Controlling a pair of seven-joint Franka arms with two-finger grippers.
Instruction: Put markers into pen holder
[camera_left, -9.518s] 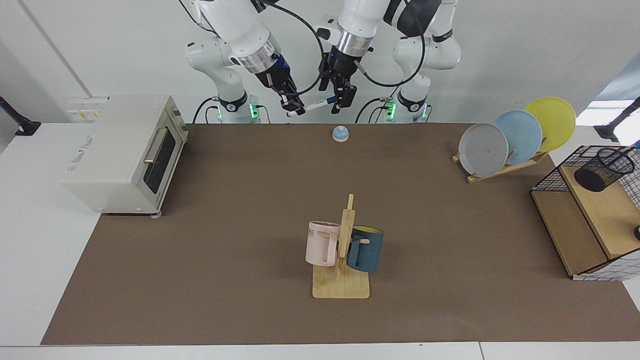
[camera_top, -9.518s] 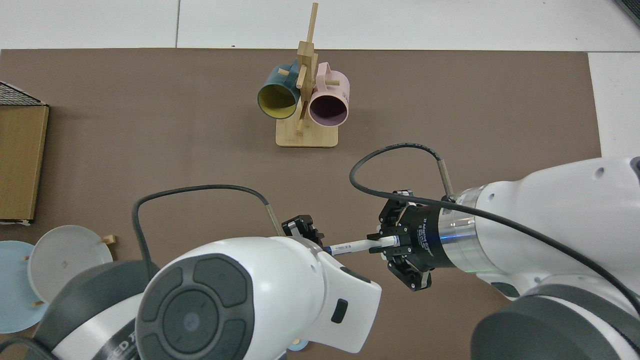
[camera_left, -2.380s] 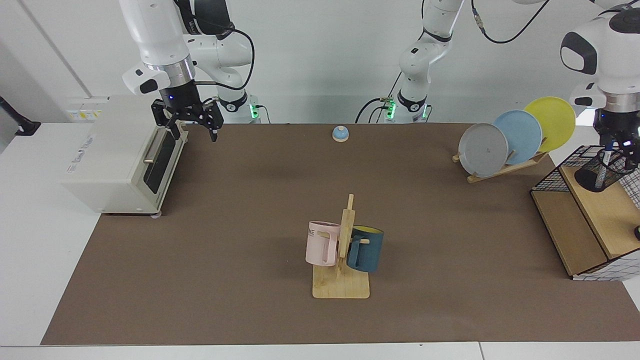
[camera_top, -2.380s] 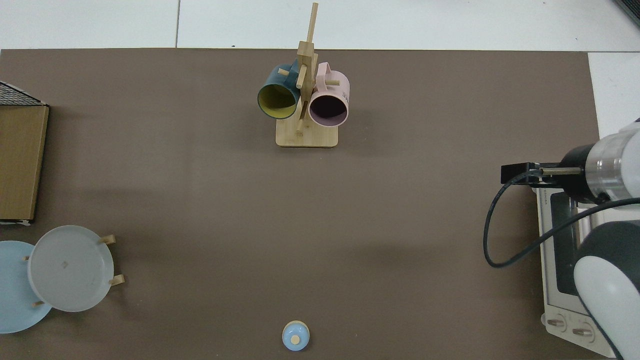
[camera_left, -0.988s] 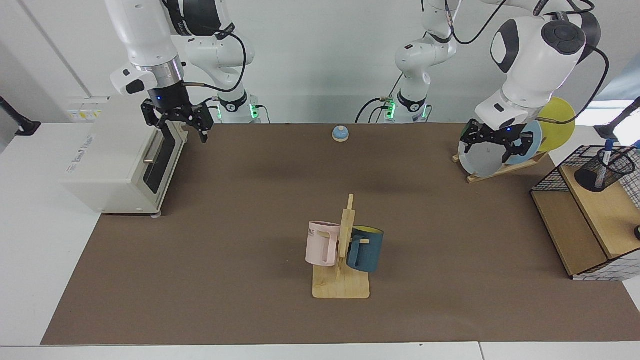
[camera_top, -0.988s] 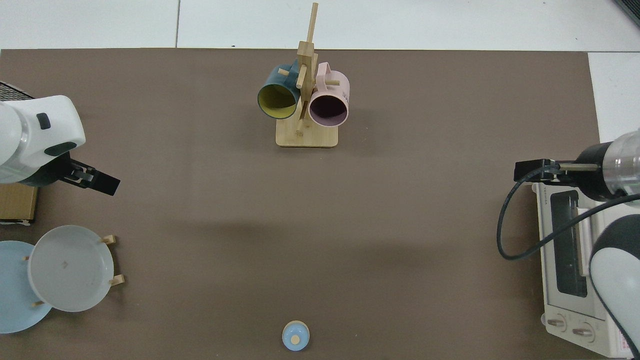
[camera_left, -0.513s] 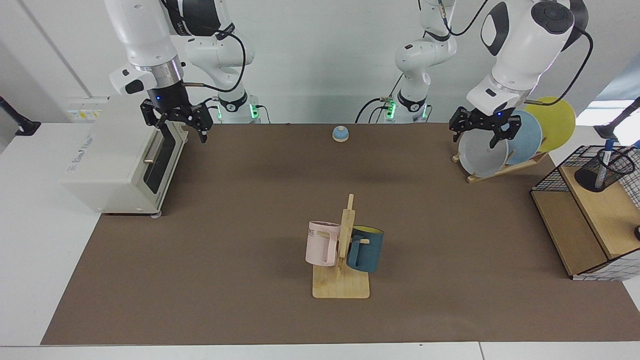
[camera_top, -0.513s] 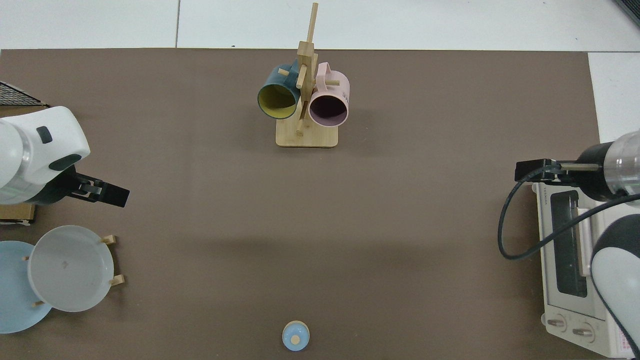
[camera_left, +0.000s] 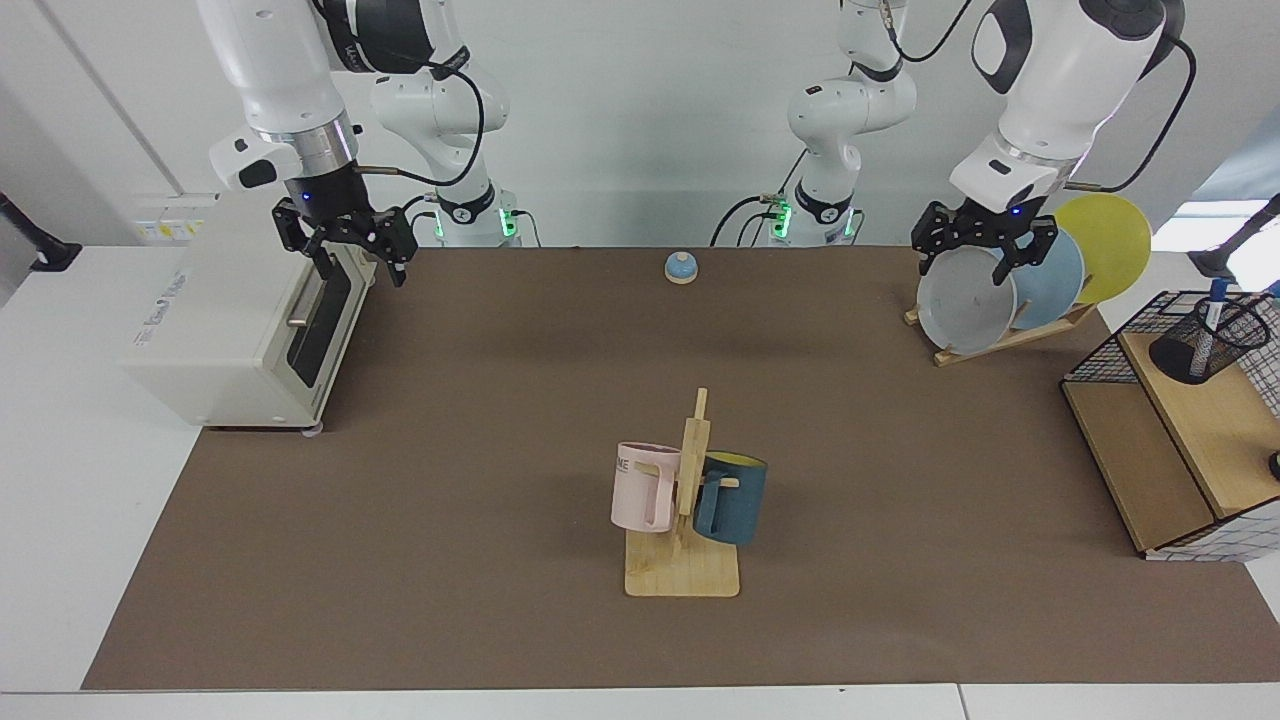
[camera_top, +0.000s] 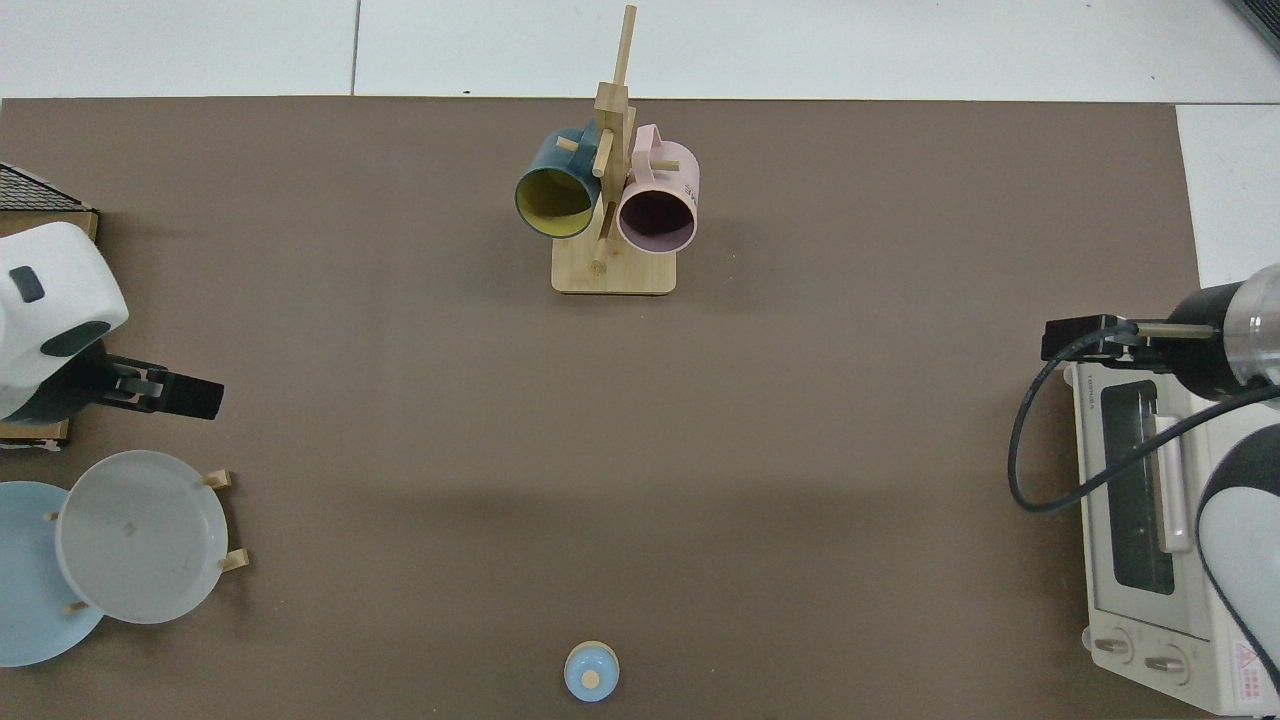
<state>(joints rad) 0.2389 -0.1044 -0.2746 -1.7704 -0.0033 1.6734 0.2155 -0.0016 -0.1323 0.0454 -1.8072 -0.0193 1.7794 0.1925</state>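
Brown mat (camera_left: 500, 450) covers the table; all positions taken from the mug tree (camera_left: 685, 500) standing near its middle. Toaster oven (camera_left: 250, 310) sits far off at the mat's edge on the right arm's side. Wire-grid shelf (camera_left: 1170, 420) stands at the opposite edge, with the plate rack (camera_left: 1020, 285) beyond it toward the arm bases. Right gripper (camera_left: 345, 245) hangs above the oven's door corner, fingers spread wide, nothing in them. Left gripper (camera_left: 985, 250) hangs over the grey plate, fingers likewise apart and empty. Pen holder (camera_left: 1205, 340) stands upright on the shelf's upper board. Marker (camera_left: 1208, 325) stands inside it, blue cap poking above the rim.
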